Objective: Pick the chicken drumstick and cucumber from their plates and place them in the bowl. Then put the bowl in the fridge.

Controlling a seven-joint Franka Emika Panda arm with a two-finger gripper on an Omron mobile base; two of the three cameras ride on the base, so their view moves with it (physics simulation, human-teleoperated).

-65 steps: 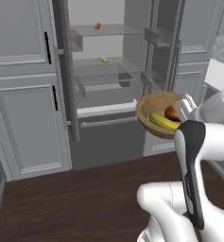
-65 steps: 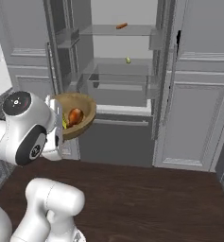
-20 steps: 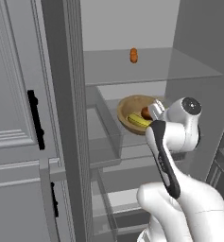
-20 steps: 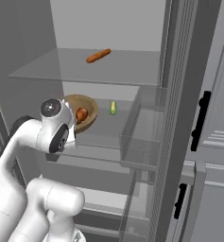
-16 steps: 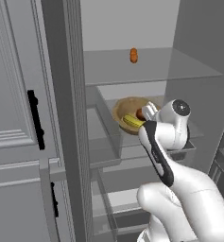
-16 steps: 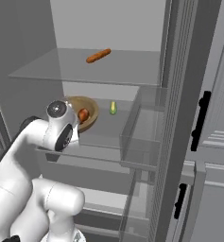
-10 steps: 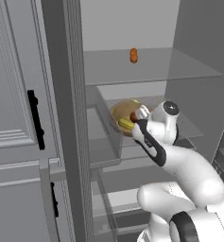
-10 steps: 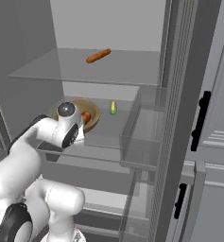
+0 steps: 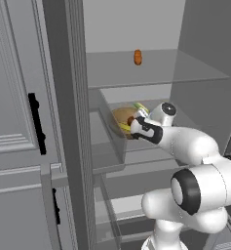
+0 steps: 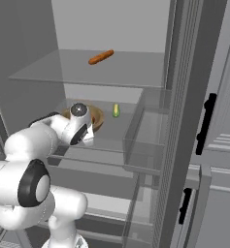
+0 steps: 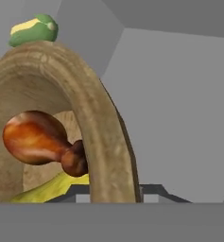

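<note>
Arm reaches into the open fridge (image 9: 63, 97). Bowl (image 9: 123, 119) sits on the middle glass shelf (image 10: 102, 145), drumstick (image 11: 38, 139) and cucumber (image 11: 52, 189) inside it. Gripper (image 9: 135, 128) at the bowl's near rim, fingers pinched on the rim. Small green piece (image 10: 116, 111) just behind the bowl; orange piece (image 10: 101, 57) on the upper shelf.

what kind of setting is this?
Rendered kitchen, at an open fridge: clear glass shelves, panelled grey cabinet doors with black handles, and a tan bowl holding a chicken drumstick and cucumber.
</note>
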